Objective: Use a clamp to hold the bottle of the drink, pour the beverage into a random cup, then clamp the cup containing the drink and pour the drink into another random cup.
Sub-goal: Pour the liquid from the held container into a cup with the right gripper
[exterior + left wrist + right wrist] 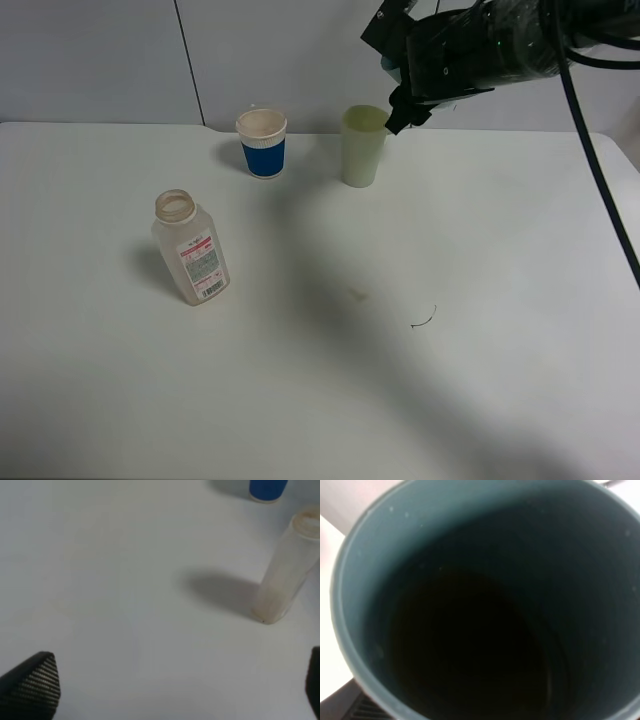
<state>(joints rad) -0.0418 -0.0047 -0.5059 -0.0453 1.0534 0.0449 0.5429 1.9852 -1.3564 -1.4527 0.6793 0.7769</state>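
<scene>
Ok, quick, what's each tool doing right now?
Left tool: open, holding nothing.
Right tool: closed on the teal cup.

Left gripper (175, 690) hangs over the white table (100, 570), jaws spread wide. One dark woven-textured fingertip (35, 685) shows in full, the other only as a sliver. Nothing sits between them. Ahead of the jaws, on the sliver finger's side, stands the translucent bottle (287, 575), throwing a soft shadow (220, 592). Just beyond it is the blue base of a cup (267, 489).
</scene>
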